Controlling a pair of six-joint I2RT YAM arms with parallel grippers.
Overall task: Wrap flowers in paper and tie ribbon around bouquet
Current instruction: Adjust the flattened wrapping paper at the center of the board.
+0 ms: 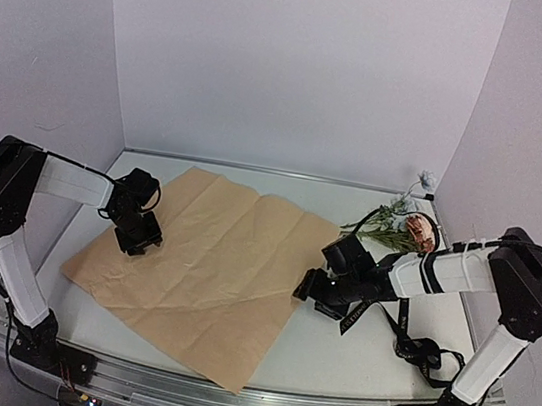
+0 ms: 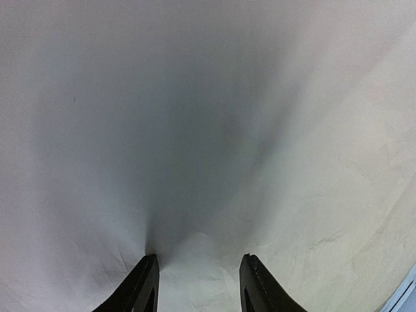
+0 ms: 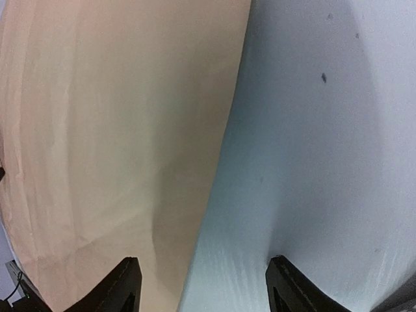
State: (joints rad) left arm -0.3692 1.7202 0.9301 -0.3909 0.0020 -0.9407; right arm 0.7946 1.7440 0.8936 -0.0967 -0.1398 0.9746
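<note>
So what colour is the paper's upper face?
Tan kraft-brown; the paper shows best in the top view.

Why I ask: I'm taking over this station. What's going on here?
The paper lies flat, tan side up. The left end effector sits low over its left part, jaws apart; the right end effector, open, straddles its right edge. The flowers lie unwrapped at the far right, the ribbon loose near the right arm's base.

top external: high, behind the arm bases, facing forward and down over the whole white table (image 1: 330,358) | left wrist: very close over the large creased tan-brown paper sheet (image 2: 292,195), its own black fingers (image 2: 144,286) at the bottom | right wrist: close above the sheet's edge and bare table | shared: sheet in all three
</note>
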